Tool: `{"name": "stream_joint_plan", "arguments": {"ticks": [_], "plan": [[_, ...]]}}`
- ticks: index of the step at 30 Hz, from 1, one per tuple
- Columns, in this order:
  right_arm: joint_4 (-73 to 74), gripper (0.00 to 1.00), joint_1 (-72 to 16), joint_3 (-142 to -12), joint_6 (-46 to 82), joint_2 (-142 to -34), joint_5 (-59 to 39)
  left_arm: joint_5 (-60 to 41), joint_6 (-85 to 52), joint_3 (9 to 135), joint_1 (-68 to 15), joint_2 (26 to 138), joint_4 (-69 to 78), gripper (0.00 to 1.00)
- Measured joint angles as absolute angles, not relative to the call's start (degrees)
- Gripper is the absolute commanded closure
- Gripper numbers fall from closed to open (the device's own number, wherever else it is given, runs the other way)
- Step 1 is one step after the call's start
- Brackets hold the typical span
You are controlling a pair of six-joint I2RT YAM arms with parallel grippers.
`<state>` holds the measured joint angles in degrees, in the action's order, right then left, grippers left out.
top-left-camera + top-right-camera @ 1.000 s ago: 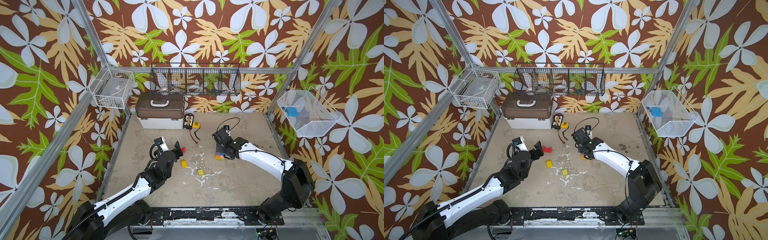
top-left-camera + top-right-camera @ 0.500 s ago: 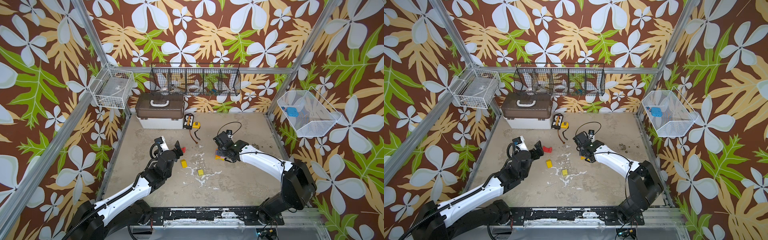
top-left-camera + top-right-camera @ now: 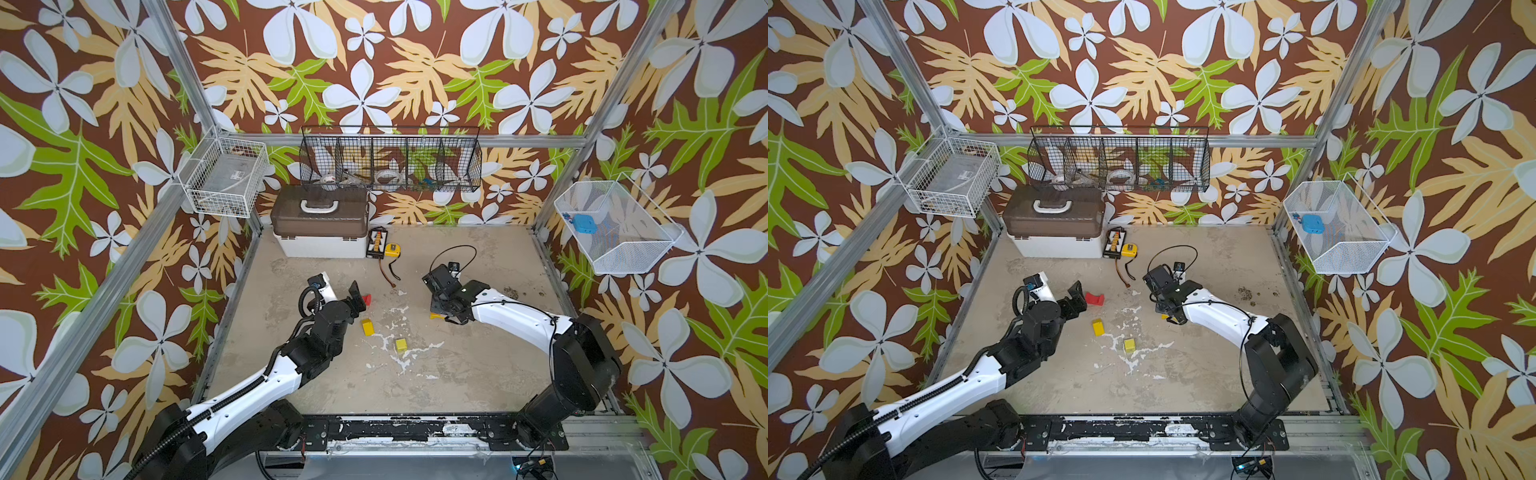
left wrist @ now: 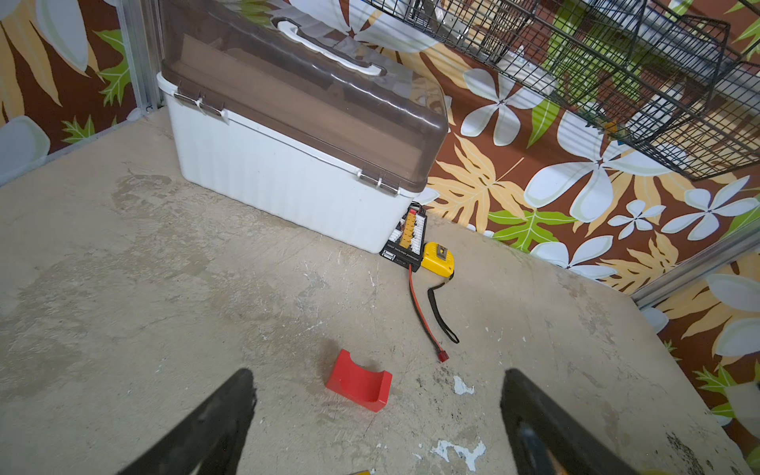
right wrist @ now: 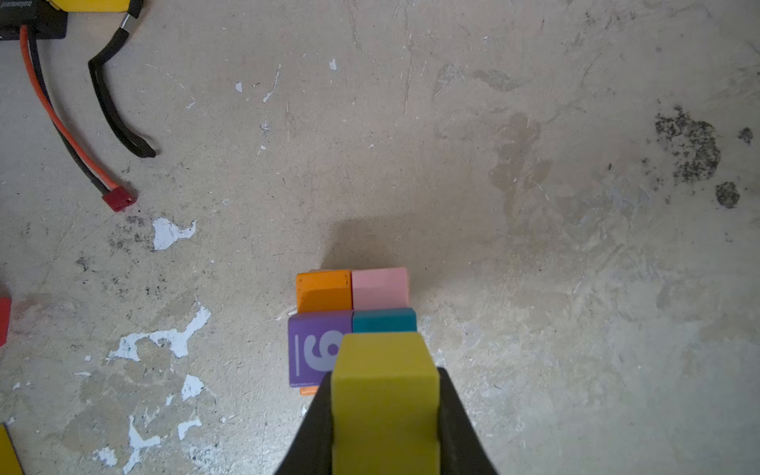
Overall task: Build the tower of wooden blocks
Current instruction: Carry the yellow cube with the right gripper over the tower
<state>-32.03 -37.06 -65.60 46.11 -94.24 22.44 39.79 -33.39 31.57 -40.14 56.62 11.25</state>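
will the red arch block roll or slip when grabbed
Probably won't roll: the red arch block rests flat, hollow side up. It looks like solid painted wood, so likely stiff and light. Smooth paint might slip slightly between the fingers.

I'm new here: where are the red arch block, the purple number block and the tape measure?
red arch block point(image 4: 361, 380), left wrist view, on its curved hollow.
purple number block point(image 5: 313, 349), right wrist view, on its printed face.
tape measure point(image 4: 439, 258), left wrist view, on its yellow case.
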Motion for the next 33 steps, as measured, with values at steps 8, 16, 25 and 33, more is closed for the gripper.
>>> {"name": "stream_joint_plan", "arguments": {"ticks": [8,16,25,33], "plan": [[-31.7,0.86,-36.7,-65.7,46.1,-95.5,21.8,39.7,-33.4,31.6,-40.1,56.4,11.1,0.05],[-31.3,0.81,-36.5,-65.7,46.1,-95.6,21.0,39.6,-33.4,31.6,-40.1,56.4,11.1,0.05],[-31.2,0.79,-36.3,-65.6,46.0,-95.9,21.0,39.5,-33.4,31.6,-40.1,56.4,11.1,0.05],[-31.1,0.77,-36.1,-65.6,46.0,-95.9,20.9,39.1,-33.4,31.6,-40.1,56.5,11.1,0.05]]}}
